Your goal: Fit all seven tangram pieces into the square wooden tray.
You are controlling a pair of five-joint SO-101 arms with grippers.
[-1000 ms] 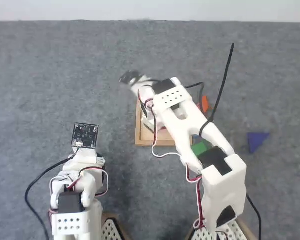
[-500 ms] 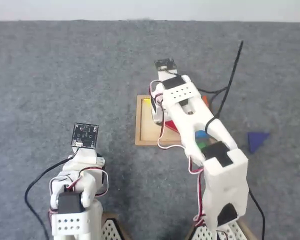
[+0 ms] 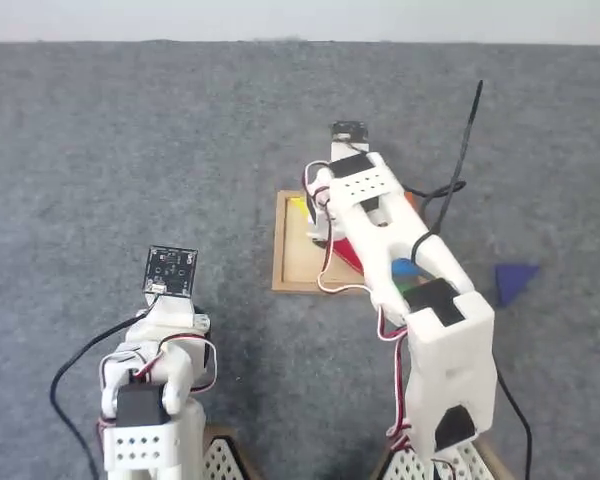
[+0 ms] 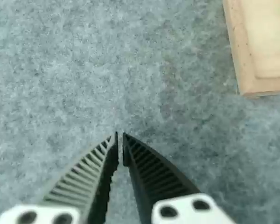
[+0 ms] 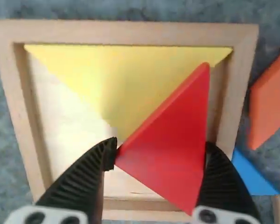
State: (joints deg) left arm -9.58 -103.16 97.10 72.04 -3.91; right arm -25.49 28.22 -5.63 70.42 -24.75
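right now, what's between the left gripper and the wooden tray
Just bare grey carpet lies between the left gripper and the tray; the left wrist view shows it.

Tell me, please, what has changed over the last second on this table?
The right arm swung rightward over the tray, fast at first, then slightly. The right end effector grips the red triangle above the tray, beside the yellow triangle. The left end effector, shut over the carpet, and the dark blue triangle stayed put; the tray shifted slightly to the right.

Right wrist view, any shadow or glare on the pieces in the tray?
Right wrist view: the yellow triangle darkens toward the red triangle, a soft shadow; the bare wooden tray looks washed pale. High view: even light, no hard shadows.
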